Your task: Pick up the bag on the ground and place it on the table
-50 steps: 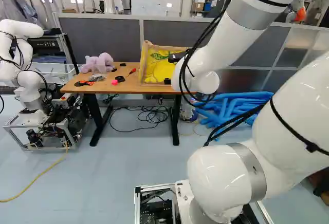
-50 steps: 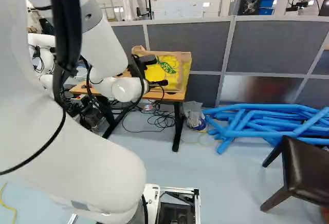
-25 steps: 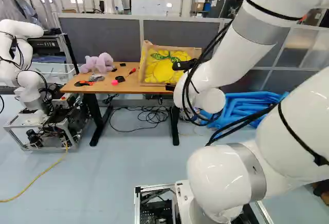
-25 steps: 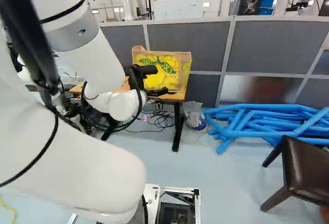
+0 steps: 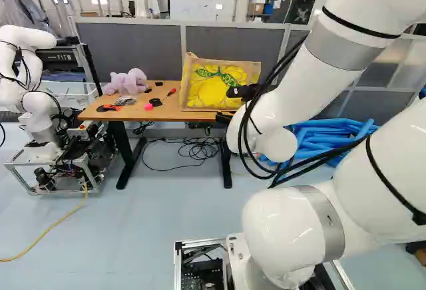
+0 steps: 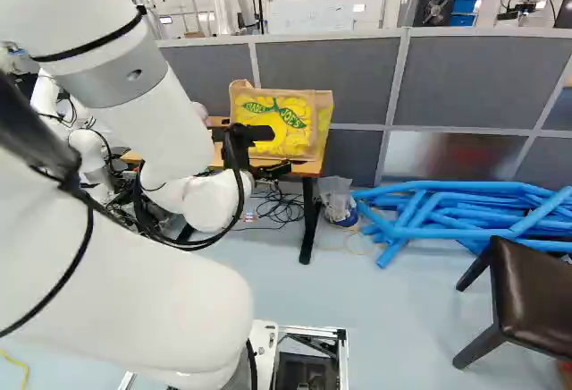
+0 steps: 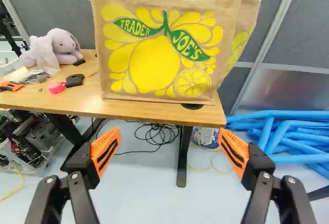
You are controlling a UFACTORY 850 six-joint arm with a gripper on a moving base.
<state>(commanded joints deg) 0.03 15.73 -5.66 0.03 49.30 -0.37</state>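
Upright on the right end of the wooden table [image 7: 154, 112] stands the tan jute bag [image 7: 162, 54] with yellow lemons and green leaves; it also shows in the right base view as the bag [image 6: 281, 122]. My gripper [image 6: 275, 170] is in front of the table's edge, below the bag's printed face. In the wrist view the gripper [image 7: 169, 137] has its orange-padded fingers spread wide, nothing between them. The bag is ahead of the fingers, apart from them. Its lower right part is hidden by my arm in the left base view.
A purple plush toy [image 5: 126, 81] and small tools lie on the table's left part. Black cables [image 7: 157, 134] lie beneath it. Blue tubes [image 6: 465, 211] and a dark chair [image 6: 527, 296] are to the right. Another robot [image 5: 33, 84] stands left; a grey partition [image 6: 331, 72] is behind.
My arm has shifted rightward in the left base view, and the gripper has sunk lower before the bag, uncovering more of its face. The bag has kept its place on the table.
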